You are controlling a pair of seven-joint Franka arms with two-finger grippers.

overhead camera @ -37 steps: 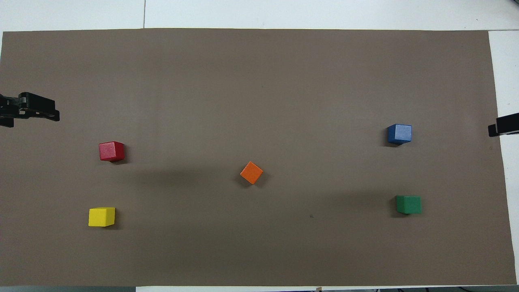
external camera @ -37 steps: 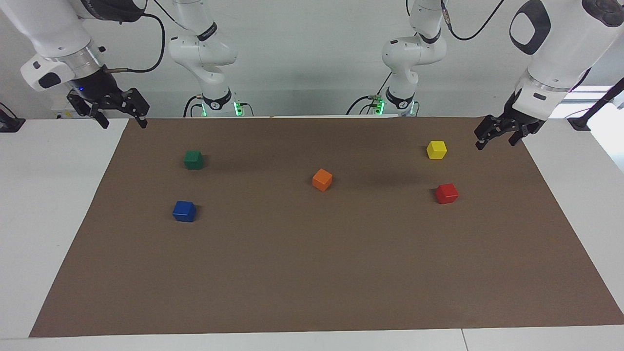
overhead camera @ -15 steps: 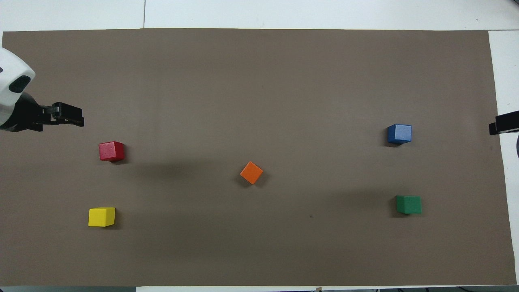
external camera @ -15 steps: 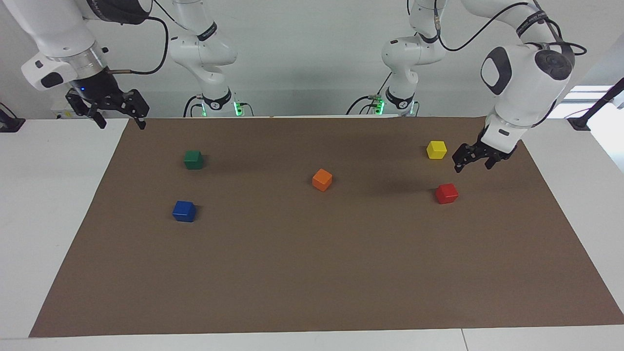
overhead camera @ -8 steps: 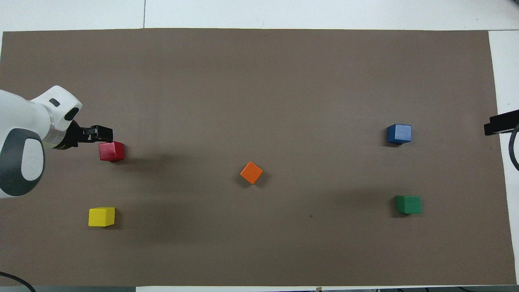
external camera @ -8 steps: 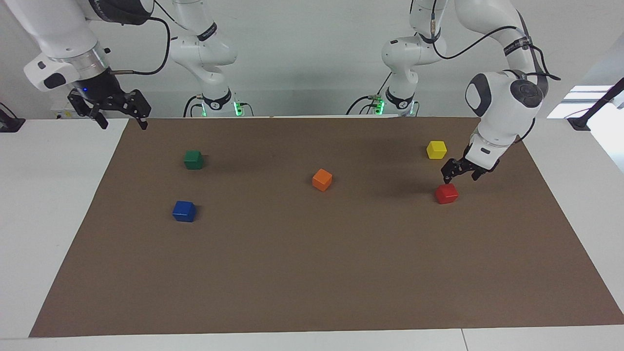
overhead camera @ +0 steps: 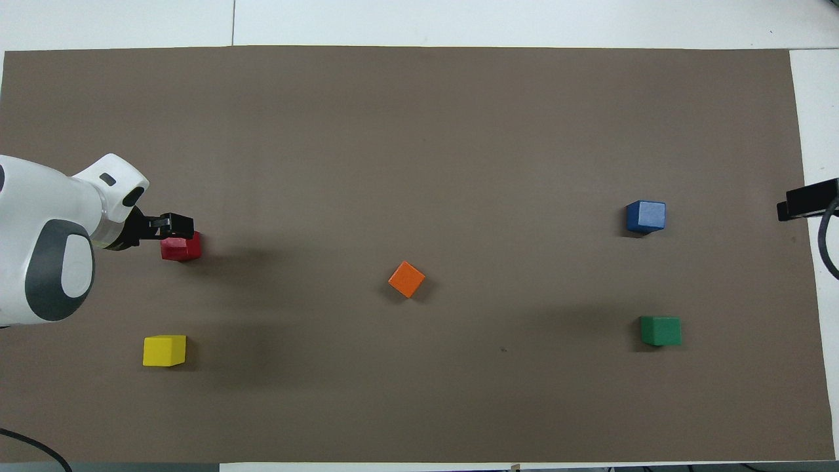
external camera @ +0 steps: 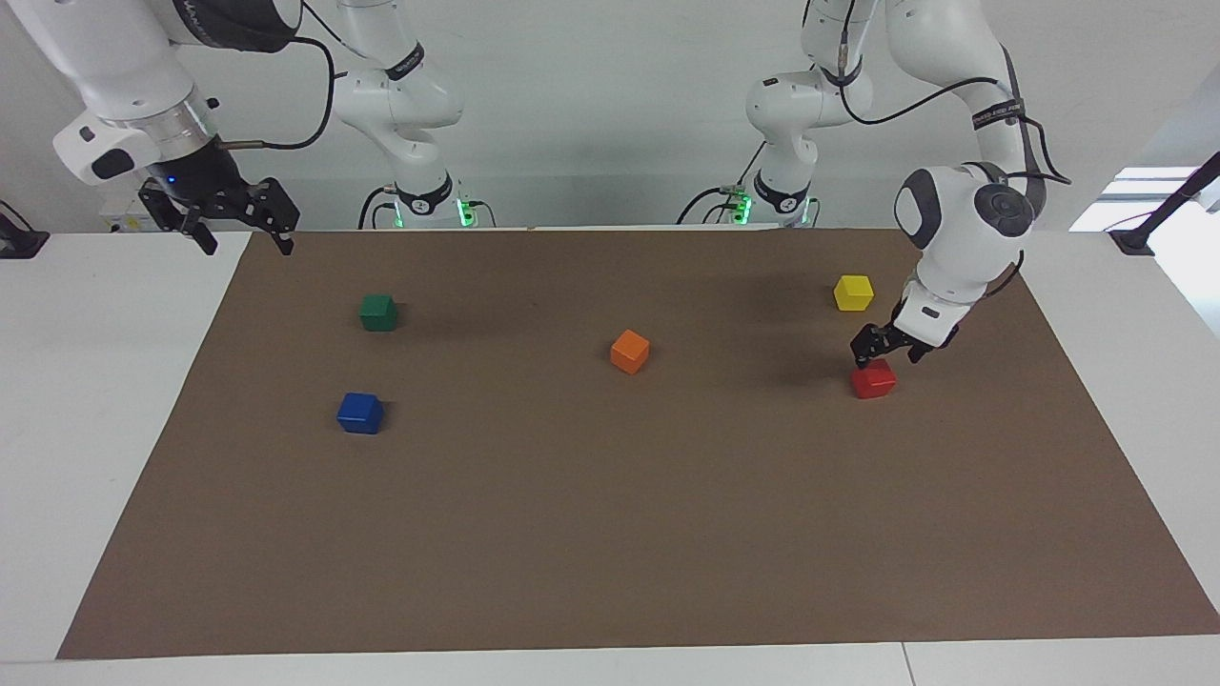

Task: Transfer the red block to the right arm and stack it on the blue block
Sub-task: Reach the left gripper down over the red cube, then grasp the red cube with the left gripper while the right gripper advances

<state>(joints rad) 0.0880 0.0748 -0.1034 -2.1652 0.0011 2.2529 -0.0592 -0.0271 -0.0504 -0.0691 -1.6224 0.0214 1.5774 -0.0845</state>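
Note:
The red block (external camera: 873, 379) lies on the brown mat toward the left arm's end of the table; it also shows in the overhead view (overhead camera: 181, 250). My left gripper (external camera: 887, 356) is open and hangs just over the red block, its fingers apart above the block's top; from overhead the left gripper (overhead camera: 174, 225) covers the block's edge. The blue block (external camera: 359, 413) sits toward the right arm's end and also shows from overhead (overhead camera: 645, 216). My right gripper (external camera: 244, 242), with a blue light, is open and waits in the air over the mat's edge at its own end (overhead camera: 797, 202).
An orange cube (external camera: 630, 351) lies mid-mat. A yellow cube (external camera: 853, 292) lies nearer to the robots than the red block. A dark green cube (external camera: 378, 312) lies nearer to the robots than the blue block. The brown mat (external camera: 610, 534) covers the white table.
My left arm has swung in from the table's end and come down, bringing its open gripper from high up to just over the red block. The right gripper has barely shifted.

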